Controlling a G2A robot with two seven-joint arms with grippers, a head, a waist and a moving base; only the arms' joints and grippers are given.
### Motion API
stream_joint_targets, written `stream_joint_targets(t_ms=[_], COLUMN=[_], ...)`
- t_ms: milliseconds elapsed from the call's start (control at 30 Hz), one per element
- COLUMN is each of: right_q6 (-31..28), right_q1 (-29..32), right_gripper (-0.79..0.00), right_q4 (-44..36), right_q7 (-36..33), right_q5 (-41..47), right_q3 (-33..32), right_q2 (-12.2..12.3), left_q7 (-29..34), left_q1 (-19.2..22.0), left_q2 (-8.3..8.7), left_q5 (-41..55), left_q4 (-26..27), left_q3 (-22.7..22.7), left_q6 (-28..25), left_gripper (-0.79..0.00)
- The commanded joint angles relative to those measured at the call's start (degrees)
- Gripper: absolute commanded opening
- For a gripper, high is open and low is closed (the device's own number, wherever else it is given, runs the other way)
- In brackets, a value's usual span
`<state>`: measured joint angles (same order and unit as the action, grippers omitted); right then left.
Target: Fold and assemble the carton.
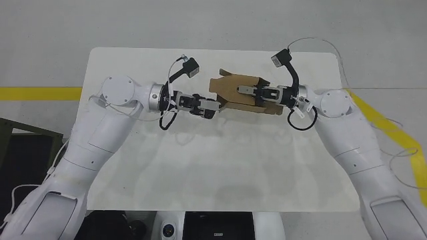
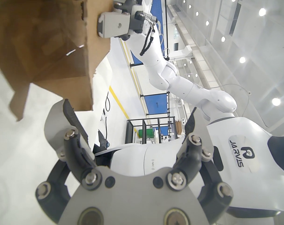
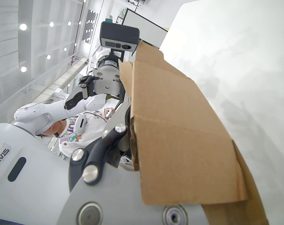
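Near far edge of desk [image 1: 200,173], centre: carton [image 1: 227,90] partly opened, flaps not yet folded. Right jaws pinch one wall. Left jaws wide open, empty, just beside it.

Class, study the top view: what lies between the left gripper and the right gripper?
The carton lies between them, seen in the top view. The right gripper grips its wall; the open left gripper sits at its other end.

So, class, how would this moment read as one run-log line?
carton part-folded | right tool clamps its wall | left tool open near its end
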<state>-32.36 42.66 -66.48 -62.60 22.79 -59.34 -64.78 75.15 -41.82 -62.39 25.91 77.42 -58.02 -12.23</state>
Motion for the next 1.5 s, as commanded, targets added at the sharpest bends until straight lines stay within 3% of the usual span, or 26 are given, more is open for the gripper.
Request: stream_joint_targets(t_ms=[0, 233, 533, 967, 1467], right_q6=[0.5, 2.4, 3.9, 3.1, 1.3], right_q1=[0.9, 4.1, 6.5, 6.2, 4.2], right_gripper=[-0.785, -0.785, -0.785, -0.785, -0.785], right_q4=[-0.8, -4.9, -8.7, -9.3, -6.4], right_q7=[-0.6, -1.6, -2.6, -3.4, -4.9], right_q5=[-0.2, -0.3, 0.8, 3.6, 6.2], right_q3=[-1.2, -4.6, -5.8, -4.4, -1.8], right_q2=[0.4, 1.7, 2.2, 1.8, 0.8], left_q7=[-0.3, -1.5, -4.4, -6.4, -6.8], left_q1=[-0.5, -2.1, -2.0, 0.6, 2.1], left_q2=[0.4, 1.67, 2.11, 0.96, -0.08], left_q5=[-0.9, -7.1, -15.7, -19.4, -17.0], left_q4=[-0.1, -1.1, -1.6, -3.6, -4.9], left_q3=[-1.3, -4.1, -3.2, 1.8, 4.0], left_q6=[0.1, 1.0, 2.6, 4.8, 4.3], left_gripper=[0.0, 0.0, 0.0, 0.0, 0.0])
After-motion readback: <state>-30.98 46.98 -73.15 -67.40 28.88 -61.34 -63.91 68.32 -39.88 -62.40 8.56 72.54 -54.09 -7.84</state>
